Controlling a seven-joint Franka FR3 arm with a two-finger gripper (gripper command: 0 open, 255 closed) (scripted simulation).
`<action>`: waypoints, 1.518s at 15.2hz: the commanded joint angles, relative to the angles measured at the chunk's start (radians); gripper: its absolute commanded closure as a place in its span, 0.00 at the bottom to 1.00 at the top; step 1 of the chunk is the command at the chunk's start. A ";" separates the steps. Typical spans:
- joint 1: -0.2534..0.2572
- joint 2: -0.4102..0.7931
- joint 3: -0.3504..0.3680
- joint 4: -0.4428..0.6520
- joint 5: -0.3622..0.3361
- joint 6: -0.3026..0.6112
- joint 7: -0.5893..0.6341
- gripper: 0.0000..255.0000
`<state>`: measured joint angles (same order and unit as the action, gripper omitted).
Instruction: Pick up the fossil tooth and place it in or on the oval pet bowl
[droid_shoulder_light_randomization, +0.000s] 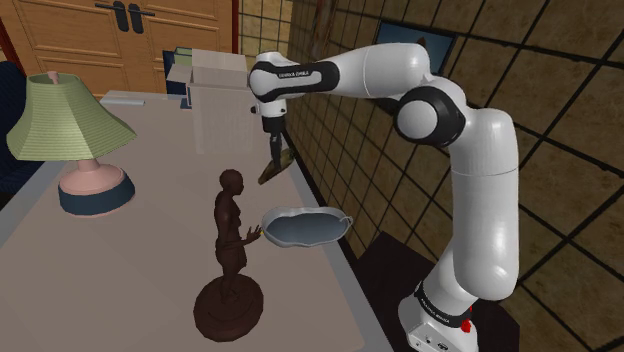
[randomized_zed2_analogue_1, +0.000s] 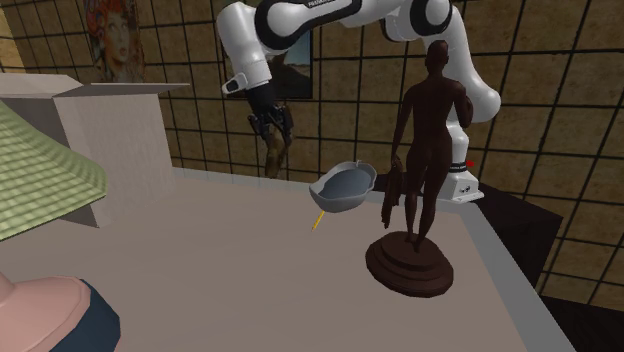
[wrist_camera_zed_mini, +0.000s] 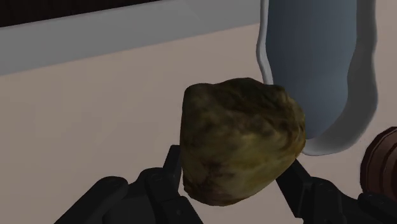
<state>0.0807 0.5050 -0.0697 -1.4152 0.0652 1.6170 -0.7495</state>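
Noted a pale table (droid_shoulder_light_randomization: 150, 200), long, running away from the stand. Found the arm (droid_shoulder_light_randomization: 480, 200) upright off the stand, bent at the elbow, then stretched level toward the shoulder view's left, with the wrist turned straight down over the table's wall-side edge. Passed over a green-shaded lamp (droid_shoulder_light_randomization: 70, 125) and a pale box (droid_shoulder_light_randomization: 222, 95) at the far end, both well apart from the work. Marked a dark statue (droid_shoulder_light_randomization: 232, 250) standing just beside the bowl (droid_shoulder_light_randomization: 305, 225), on the side away from the wall.

Placed the bowl, grey-blue inside with a wavy pale rim, near the table's edge, between the statue and the stand. Saw the tooth (droid_shoulder_light_randomization: 275, 165), a mottled brown-olive lump, hanging clear of the table, its long axis near upright and a little tilted, with the narrow end down. Found the gripper (droid_shoulder_light_randomization: 273, 150) pinching the tooth at its upper part, with a black finger pressed to either side in the wrist view (wrist_camera_zed_mini: 172, 172).

Judged the pick done and the carry under way. Read the bowl as lying lower than the tooth and off toward the stand: to the shoulder view's lower right, to the second exterior view's right (randomized_zed2_analogue_1: 345, 190). In the wrist view, caught the bowl's rim (wrist_camera_zed_mini: 318, 63) just past the tooth (wrist_camera_zed_mini: 238, 137), not yet under it. Reckoned on a short sideways carry toward the stand, then a descent, keeping off the statue.
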 joint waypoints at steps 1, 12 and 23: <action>0.004 -0.049 0.000 -0.067 -0.002 0.017 0.002 1.00; 0.039 -0.495 0.010 -0.690 -0.018 0.197 0.040 1.00; 0.047 -0.597 0.019 -0.913 -0.017 0.320 0.052 1.00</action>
<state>0.1285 -0.1005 -0.0496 -2.3236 0.0488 1.9226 -0.6948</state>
